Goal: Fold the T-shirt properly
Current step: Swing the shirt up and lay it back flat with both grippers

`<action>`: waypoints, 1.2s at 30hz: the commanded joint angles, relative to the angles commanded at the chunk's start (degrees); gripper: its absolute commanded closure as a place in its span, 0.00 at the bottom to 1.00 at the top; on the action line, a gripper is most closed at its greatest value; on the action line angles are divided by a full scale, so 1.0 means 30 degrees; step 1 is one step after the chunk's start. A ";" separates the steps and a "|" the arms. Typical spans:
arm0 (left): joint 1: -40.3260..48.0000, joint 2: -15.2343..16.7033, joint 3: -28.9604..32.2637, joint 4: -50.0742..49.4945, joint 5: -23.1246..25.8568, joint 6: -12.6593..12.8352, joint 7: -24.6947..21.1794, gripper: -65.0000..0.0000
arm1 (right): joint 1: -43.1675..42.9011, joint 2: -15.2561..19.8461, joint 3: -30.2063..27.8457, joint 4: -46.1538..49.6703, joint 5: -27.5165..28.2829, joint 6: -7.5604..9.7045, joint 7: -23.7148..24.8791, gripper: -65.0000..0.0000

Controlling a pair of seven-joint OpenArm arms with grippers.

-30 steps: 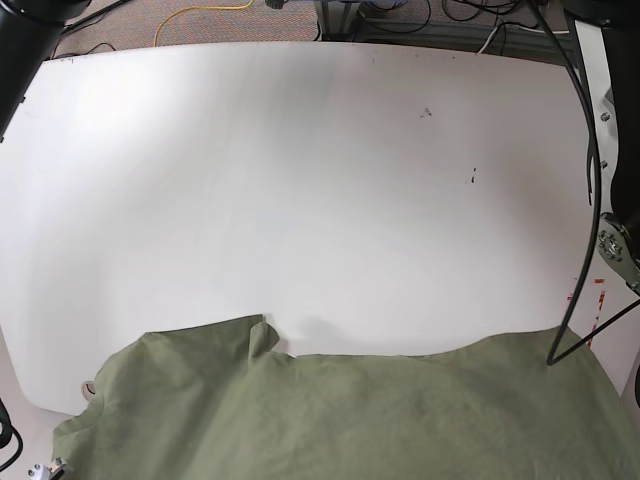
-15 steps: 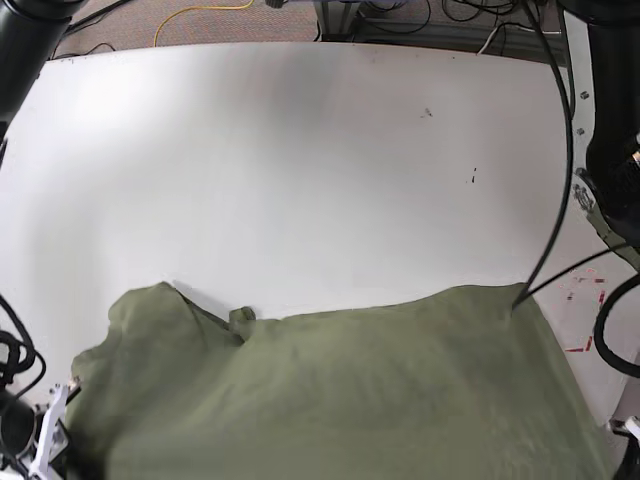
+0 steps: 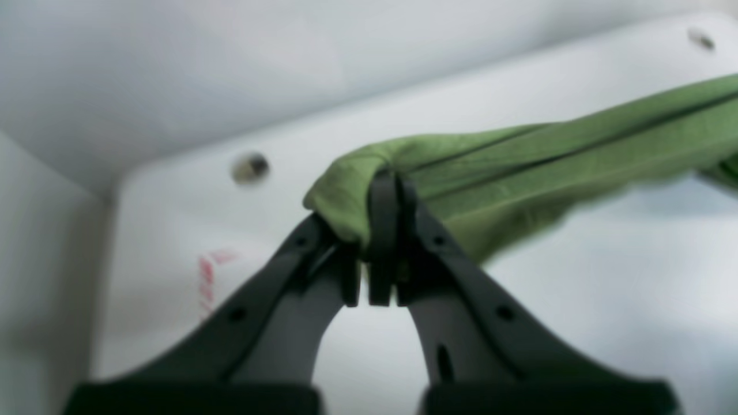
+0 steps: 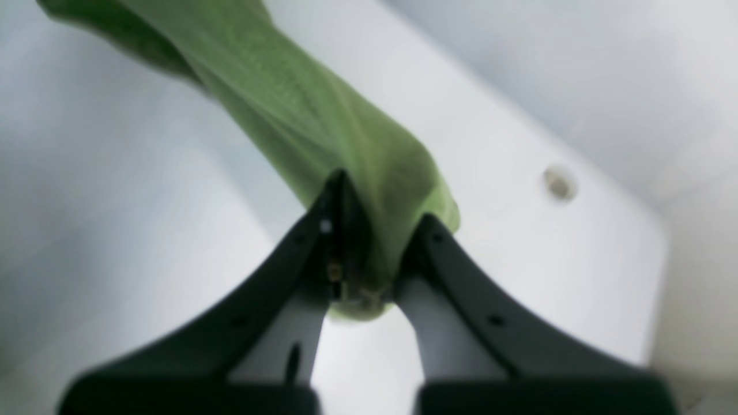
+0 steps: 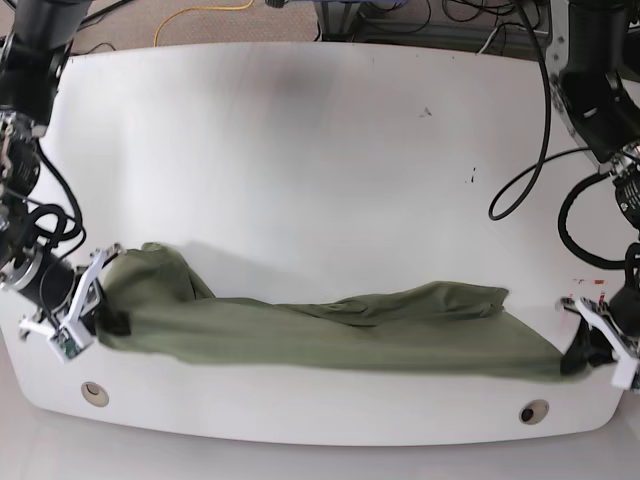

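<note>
So the left gripper [image 3: 381, 230] was pinched tight on a bunched corner of the T-shirt [image 5: 330, 335], fabric wrapped right over its tips. The right gripper [image 4: 369, 253] had its jaws a bit apart, only because a thick wad of shirt was jammed between them. The shirt itself hung stretched in a long band between both arms, along the near edge of the white table [image 5: 300, 160].

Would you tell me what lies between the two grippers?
In the base view, only the T-shirt spans from the right gripper to the left gripper.
</note>
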 joint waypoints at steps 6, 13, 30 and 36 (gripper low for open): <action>0.4396 0.0000 -0.1026 0.0821 -0.0586 0.0000 0.0000 1.00 | -0.3722 -0.1817 0.0469 0.0381 -0.0029 -0.0029 0.0000 1.00; 0.8117 0.0000 -0.2344 0.1055 -0.0440 0.0000 0.0000 1.00 | -0.6916 -0.3223 0.0469 0.0381 -0.0029 -0.0029 0.0088 1.00; 1.1604 -0.1260 -0.2637 0.1055 0.0088 0.0029 0.0000 1.00 | -1.1311 -0.5128 0.0322 0.0322 -0.0059 -0.0059 0.0088 0.66; 1.1604 -0.1348 -0.2579 0.1055 0.1641 0.0029 -0.0029 1.00 | -1.1839 -0.6007 0.0440 0.0322 -0.0029 -0.0059 0.0088 0.40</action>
